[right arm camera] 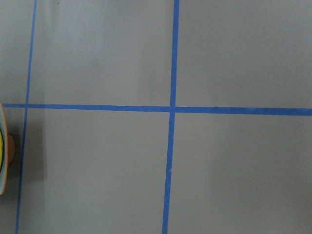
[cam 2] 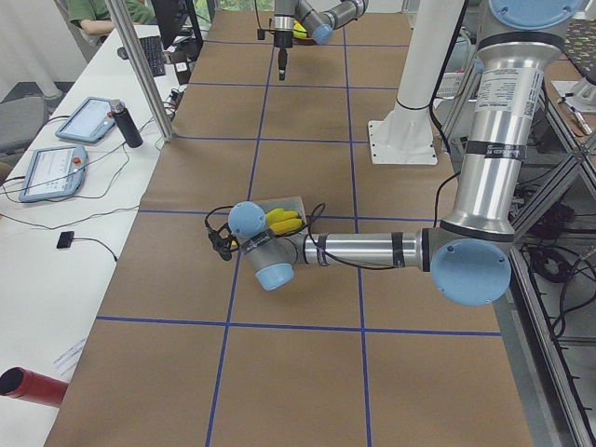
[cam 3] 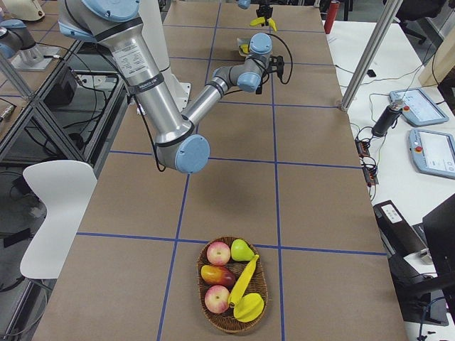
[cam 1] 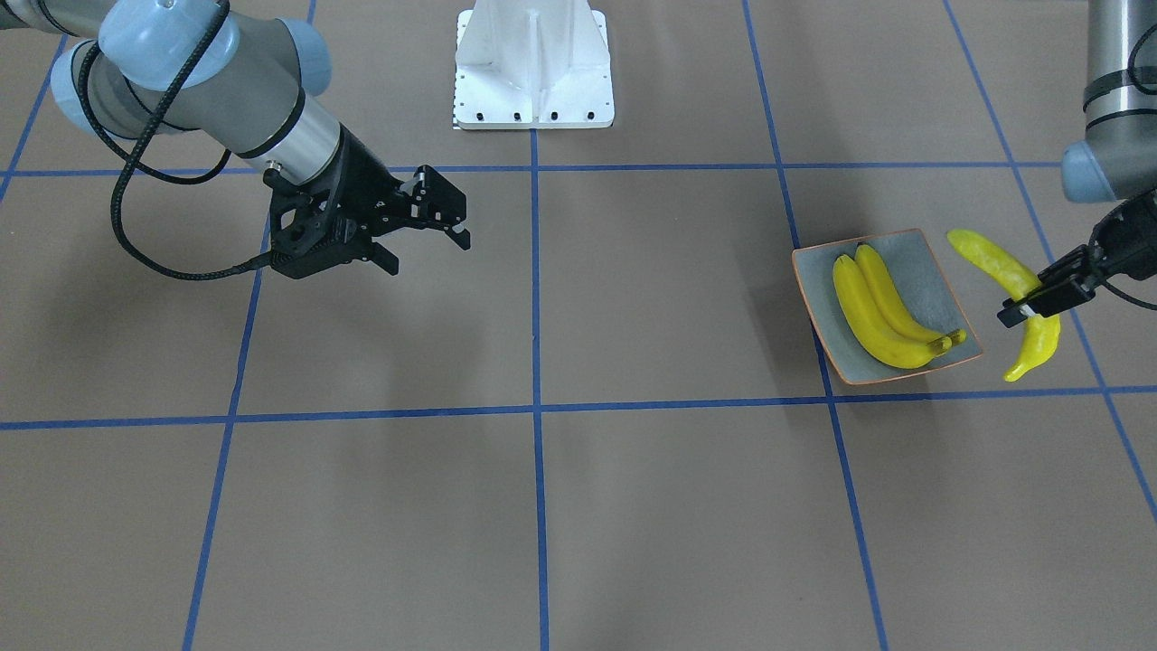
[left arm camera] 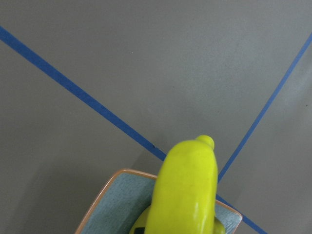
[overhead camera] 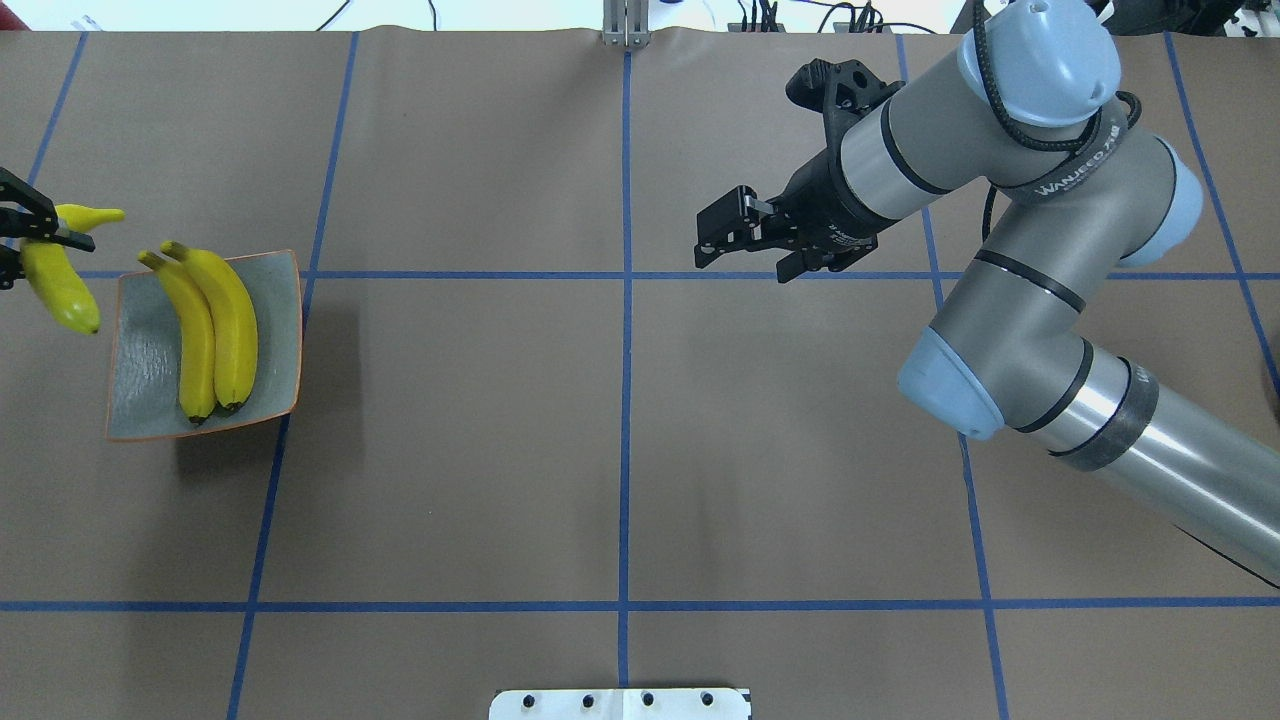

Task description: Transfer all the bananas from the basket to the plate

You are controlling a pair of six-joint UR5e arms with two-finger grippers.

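The grey-blue plate (overhead camera: 145, 365) sits at the table's far left with two yellow bananas (overhead camera: 215, 330) lying side by side on it. My left gripper (overhead camera: 30, 235) is shut on a third banana (overhead camera: 60, 290) and holds it just beyond the plate's outer edge, also in the front view (cam 1: 1003, 267). The left wrist view shows this banana (left arm camera: 187, 190) above a plate corner (left arm camera: 114, 197). A fourth banana (cam 3: 245, 278) lies in the wicker basket (cam 3: 266, 284) at the table's right end. My right gripper (overhead camera: 745, 262) is open and empty above mid-table.
The basket also holds apples (cam 3: 219, 253), a pear (cam 3: 242, 249) and other fruit. The white robot base (cam 1: 533, 63) stands at the table's robot-side edge. Blue tape lines grid the brown table. Tablets (cam 3: 425, 151) lie on a side table.
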